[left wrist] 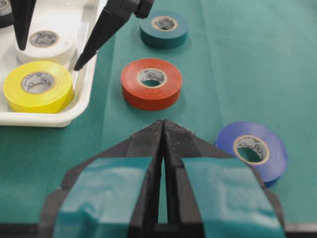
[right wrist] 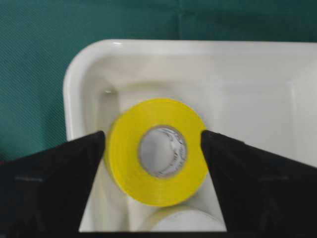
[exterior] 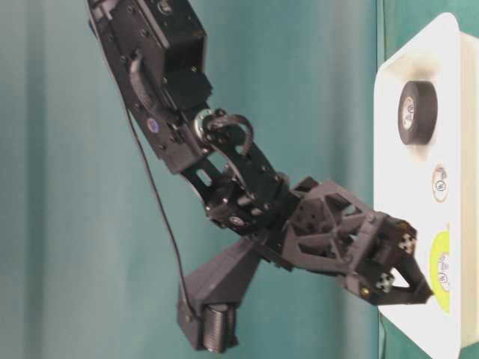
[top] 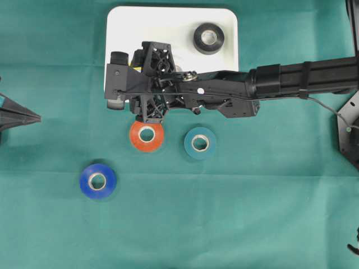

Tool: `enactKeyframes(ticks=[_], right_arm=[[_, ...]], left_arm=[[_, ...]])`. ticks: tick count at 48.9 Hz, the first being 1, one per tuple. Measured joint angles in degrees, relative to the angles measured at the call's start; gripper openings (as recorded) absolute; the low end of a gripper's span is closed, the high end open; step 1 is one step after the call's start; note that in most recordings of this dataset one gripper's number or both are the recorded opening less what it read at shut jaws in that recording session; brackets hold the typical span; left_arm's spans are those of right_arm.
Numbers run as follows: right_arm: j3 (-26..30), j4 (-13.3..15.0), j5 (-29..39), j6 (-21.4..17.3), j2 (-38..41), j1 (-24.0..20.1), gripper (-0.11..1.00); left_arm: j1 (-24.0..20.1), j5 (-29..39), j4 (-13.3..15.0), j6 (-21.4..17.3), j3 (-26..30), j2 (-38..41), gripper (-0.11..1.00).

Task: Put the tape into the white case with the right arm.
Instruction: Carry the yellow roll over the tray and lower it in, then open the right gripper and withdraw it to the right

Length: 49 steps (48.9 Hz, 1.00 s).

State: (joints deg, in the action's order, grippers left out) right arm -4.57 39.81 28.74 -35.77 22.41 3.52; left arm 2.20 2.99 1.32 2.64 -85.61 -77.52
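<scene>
The white case (top: 168, 22) lies at the back of the green table. My right gripper (right wrist: 152, 136) hangs over its near-left corner, open, with one black finger (left wrist: 101, 32) on each side of a yellow tape roll (right wrist: 156, 151). That roll (left wrist: 37, 87) lies flat in the case beside a white roll (left wrist: 44, 42). A black roll (top: 208, 38) sits in the case's far right part. The right arm (top: 291, 78) reaches in from the right and hides the yellow roll from above. My left gripper (left wrist: 163, 124) is shut and holds nothing, at the table's left edge (top: 28, 116).
Three rolls lie on the cloth in front of the case: an orange one (top: 147, 136) just below the right wrist, a teal one (top: 200, 143) to its right, and a blue one (top: 97, 180) nearer the front left.
</scene>
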Motion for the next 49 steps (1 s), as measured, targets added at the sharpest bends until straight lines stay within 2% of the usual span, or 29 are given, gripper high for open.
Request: enactKeyframes(ticks=[12,24,38,49], right_arm=[[-5.5,0.0,2.9,-0.4,-5.5,0.0,0.46],[-17.5,0.0,2.5,-1.7,-14.9,0.0,0.46],[-32.1,0.0,-4.7,-1.8,-25.8,0.0,0.46],[-42.3,0.1,-10.9,-1.9,-33.8,1.6,0.46]], left_arm=[[0.0,-0.1,0.1,0.0,0.0,0.0,0.0],[0.0,0.0,0.0,-0.1,0.1,0.1,0.0],[0.0,0.0,0.0,-0.1,0.0,0.0,0.0],[0.0,-0.1,0.1,0.0,0.0,0.0,0.0]])
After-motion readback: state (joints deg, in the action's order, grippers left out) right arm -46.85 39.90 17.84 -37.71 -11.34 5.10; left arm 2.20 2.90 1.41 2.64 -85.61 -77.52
